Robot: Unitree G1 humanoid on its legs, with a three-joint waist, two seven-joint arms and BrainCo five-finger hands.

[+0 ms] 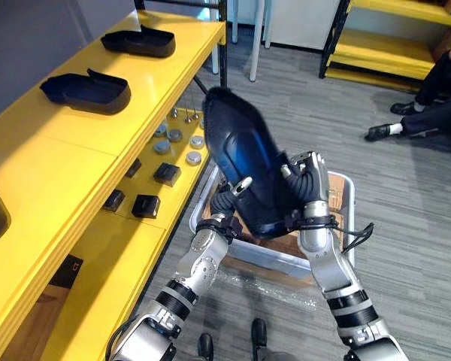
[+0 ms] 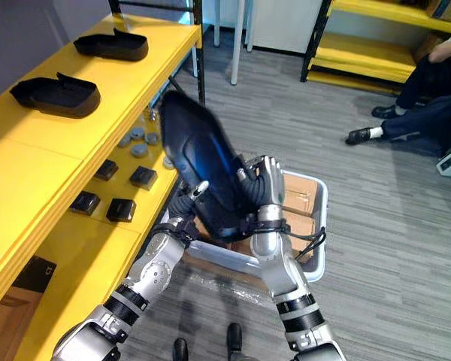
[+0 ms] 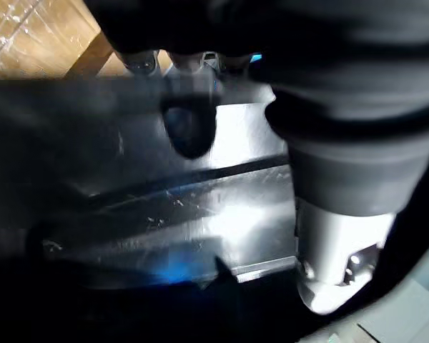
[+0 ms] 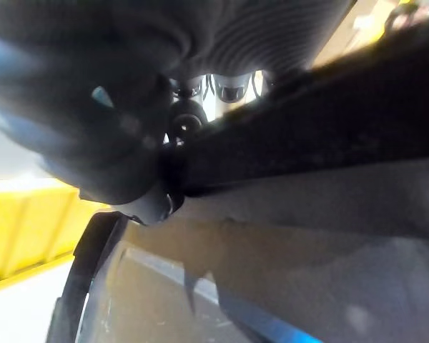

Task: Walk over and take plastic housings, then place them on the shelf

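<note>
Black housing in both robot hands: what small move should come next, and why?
Probably swing the housing left toward the bare stretch of the yellow shelf: both the left robot hand and right robot hand grip it, tilted, above the bin.

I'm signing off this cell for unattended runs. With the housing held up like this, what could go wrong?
The held housing is steeply tilted, gripped at its lower end by the left hand and right hand above the white bin; a slip would likely drop it there. The top shelf already holds housings; setting this one down carelessly could knock a shelved housing.
</note>
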